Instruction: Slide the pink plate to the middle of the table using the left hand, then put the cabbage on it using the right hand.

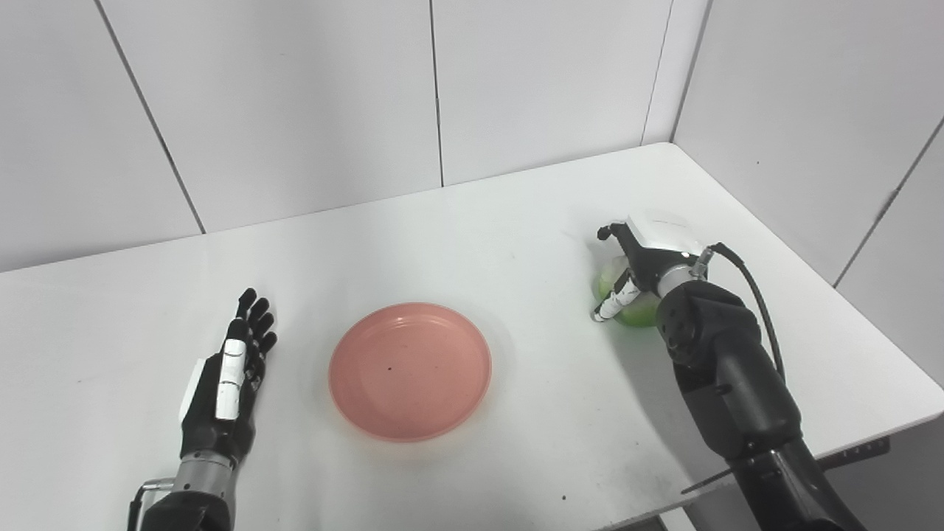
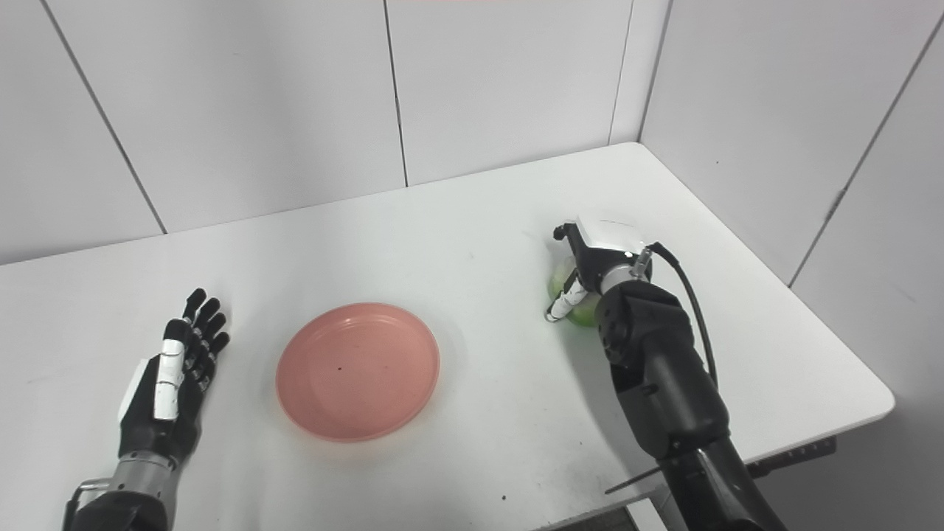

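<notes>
Left arm: enters at the lower left of the frame, its forearm lying along the table [image 1: 516, 221].
Left hand [image 1: 228, 376]: lower left of the frame, thumb edge up, fingers [image 1: 254, 321] stretched out and a little apart, pointing toward the far wall; it holds nothing and stands near the plate's left side, a gap of bare table between them.
Right arm: comes in at the lower right corner and climbs toward the right of centre, its dark forearm covering part of the table edge.
Pink plate [image 1: 410, 371]: lower centre of the frame, flat on the white table, nothing lying in it but a small dark speck.
Right hand [image 2: 590, 269]: right of centre, set down over the cabbage from above, fingers curled round its far and left sides, thumb along the near left side; it is not gripping the cabbage.
Cabbage [image 1: 636, 313]: pale green, right of centre, mostly hidden under the hand, well apart from the plate; whether it touches the table cannot be told.
Walls: white panels across the top and right of the frame, meeting in a corner at the upper right.
</notes>
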Controlling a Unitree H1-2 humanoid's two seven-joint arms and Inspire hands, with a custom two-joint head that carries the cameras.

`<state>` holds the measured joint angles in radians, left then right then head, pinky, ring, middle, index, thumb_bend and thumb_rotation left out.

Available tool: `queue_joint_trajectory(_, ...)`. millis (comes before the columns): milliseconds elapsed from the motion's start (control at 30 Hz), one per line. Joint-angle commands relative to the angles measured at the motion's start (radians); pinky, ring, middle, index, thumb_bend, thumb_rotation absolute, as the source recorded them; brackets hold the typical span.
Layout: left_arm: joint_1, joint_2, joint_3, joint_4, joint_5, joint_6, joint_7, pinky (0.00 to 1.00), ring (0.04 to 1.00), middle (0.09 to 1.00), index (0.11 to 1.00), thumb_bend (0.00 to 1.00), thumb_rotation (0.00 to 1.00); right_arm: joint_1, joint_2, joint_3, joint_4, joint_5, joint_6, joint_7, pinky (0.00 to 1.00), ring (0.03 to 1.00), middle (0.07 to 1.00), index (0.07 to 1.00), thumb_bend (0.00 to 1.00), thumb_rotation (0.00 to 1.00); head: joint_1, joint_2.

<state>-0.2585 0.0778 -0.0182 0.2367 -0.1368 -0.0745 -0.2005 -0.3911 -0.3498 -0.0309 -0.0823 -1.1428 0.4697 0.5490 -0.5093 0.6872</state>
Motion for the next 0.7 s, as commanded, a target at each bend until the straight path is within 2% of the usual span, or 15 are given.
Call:
queue_joint_trajectory(0,0.008,0.002,0.0,0.001,-0.006,-0.011,-0.011,1.0,1.0,1.0,1.0,0.77,0.97,-0.035,-0.006,-0.016,-0.037,-0.02,0.0,-0.023,0.93,0.866,0.877,0.79,0.93,0.03,0.001,0.001)
queue_joint_trajectory(333,0.007,0.003,-0.004,-0.002,0.0,-0.008,-0.008,1.0,1.0,1.0,1.0,0.76,0.98,-0.045,0.013,-0.05,-0.087,-0.03,0.0,0.007,0.87,0.867,0.889,0.82,0.9,0.03,0.001,0.004)
queue_joint_trajectory(467,0.007,0.006,-0.007,-0.001,0.002,-0.007,-0.009,1.0,1.0,1.0,1.0,0.76,0.98,-0.043,0.0,-0.046,-0.095,-0.021,-0.001,-0.002,0.9,0.86,0.878,0.832,0.95,0.1,0.002,0.005)
queue_joint_trajectory(567,0.006,0.006,-0.007,-0.001,0.0,-0.007,-0.009,1.0,1.0,1.0,1.0,0.76,0.98,-0.048,-0.011,-0.045,-0.121,-0.045,0.0,0.044,0.96,0.885,0.9,0.844,0.98,0.17,0.002,0.005)
queue_joint_trajectory(667,0.005,0.007,-0.007,-0.001,-0.002,-0.005,-0.01,1.0,1.0,1.0,1.0,0.76,0.98,-0.056,-0.005,-0.068,-0.146,-0.052,0.0,0.082,1.0,0.913,0.937,0.849,0.99,0.18,0.002,0.006)
